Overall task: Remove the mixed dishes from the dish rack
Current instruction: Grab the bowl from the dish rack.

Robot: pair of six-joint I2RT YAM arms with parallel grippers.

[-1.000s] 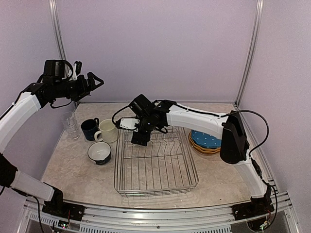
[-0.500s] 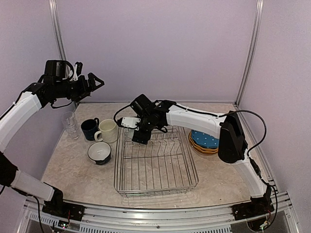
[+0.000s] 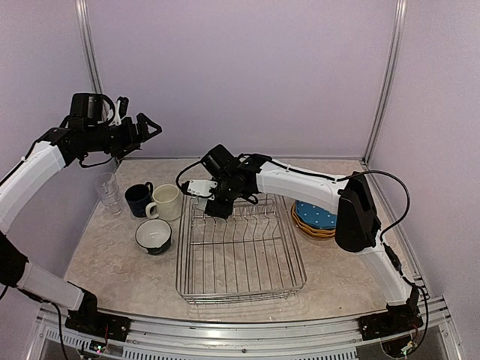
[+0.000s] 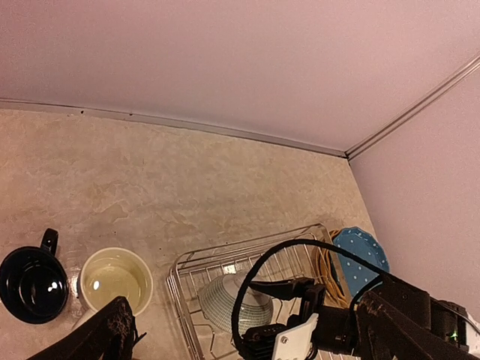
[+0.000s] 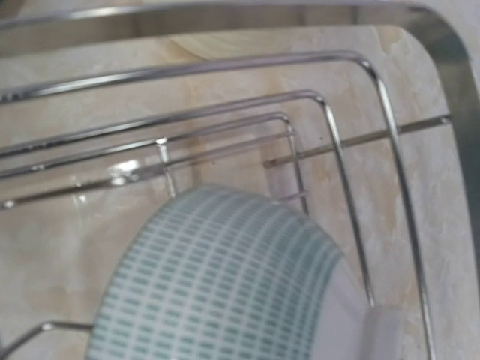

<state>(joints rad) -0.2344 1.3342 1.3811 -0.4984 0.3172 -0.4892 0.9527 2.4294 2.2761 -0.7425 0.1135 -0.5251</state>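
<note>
While the right gripper (image 3: 216, 208) hangs low over the far-left corner of the dish rack (image 3: 297, 264), its fingers stand partly open, though the wrist view shows only a pale blur at its lower right edge. Between them lies the racked bowl (image 5: 225, 277), its teal-dashed face filling that view, set among the wires close to the corner. We judge the step in hand to be taking this bowl, the only dish we see in the rack. Several things could spoil it. The curved glazed wall gives fingers little to bite on, so a shallow pinch may slip; the rim may hook a wire on the way up and drag the rack along; and the cream mug (image 3: 166, 202), standing just left of that corner, could be knocked by a swinging wrist or bowl. Far to the left, the left gripper (image 3: 148, 126) hangs high, its fingers spread wide and holding nothing. We count two bowls, one racked and the second bowl (image 3: 154, 235) on the table (image 3: 105, 262); two mugs, the cream one and the navy mug (image 3: 139, 199); clear glasses (image 3: 109, 191) in one stack, their number unclear; and plates (image 3: 319, 217) stacked right of the rack, blue above yellow, at least two.
</note>
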